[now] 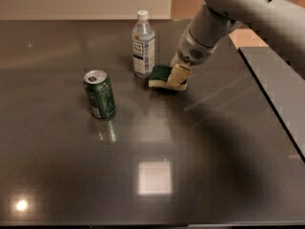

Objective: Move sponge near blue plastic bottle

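My gripper [177,77] sits just right of the bottle [143,46], jaws opening at the right end of the sponge [159,74]. The sponge hangs low beside the bottle's base, green side up, and I cannot tell whether it touches the table [200,147] or the bottle. As I judge it, the sponge is close enough already, so the danger lies in overdoing it. The bottle is tall, narrow and probably light, and any further push leftward through the sponge could tip it or slide it off. If I let go with the sponge tilted, it may flop over or roll away from the bottle. Squeezed foam can also cling to a pad, so a quick retreat might drag it back out. The can [100,95], well left of the bottle and nearer the camera, looks safe.
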`<state>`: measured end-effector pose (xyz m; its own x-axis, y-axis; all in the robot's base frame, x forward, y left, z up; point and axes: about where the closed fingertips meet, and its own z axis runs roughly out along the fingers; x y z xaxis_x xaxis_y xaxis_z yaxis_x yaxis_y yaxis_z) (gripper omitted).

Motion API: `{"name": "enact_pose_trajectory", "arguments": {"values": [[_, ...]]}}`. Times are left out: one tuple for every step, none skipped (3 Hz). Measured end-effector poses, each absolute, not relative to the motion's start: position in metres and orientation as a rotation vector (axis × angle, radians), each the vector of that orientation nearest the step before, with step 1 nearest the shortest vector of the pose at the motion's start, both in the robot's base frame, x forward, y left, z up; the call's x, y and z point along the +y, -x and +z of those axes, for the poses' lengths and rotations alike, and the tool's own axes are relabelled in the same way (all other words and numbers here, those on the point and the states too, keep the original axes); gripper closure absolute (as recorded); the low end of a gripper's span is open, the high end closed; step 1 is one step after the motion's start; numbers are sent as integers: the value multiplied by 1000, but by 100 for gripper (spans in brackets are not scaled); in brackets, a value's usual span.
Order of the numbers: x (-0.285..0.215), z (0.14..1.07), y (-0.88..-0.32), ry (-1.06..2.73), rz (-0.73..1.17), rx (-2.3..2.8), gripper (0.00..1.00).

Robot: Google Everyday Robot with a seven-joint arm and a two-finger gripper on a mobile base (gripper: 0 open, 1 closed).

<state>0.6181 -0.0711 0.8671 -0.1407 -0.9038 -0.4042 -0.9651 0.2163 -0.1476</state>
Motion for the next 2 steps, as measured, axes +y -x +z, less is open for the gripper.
{"name": "enact_pose_trajectory", "arguments": {"values": [[-70, 865, -622, 1719, 209, 2099, 35], [-69, 863, -622, 1723, 211, 2098, 12]]}}
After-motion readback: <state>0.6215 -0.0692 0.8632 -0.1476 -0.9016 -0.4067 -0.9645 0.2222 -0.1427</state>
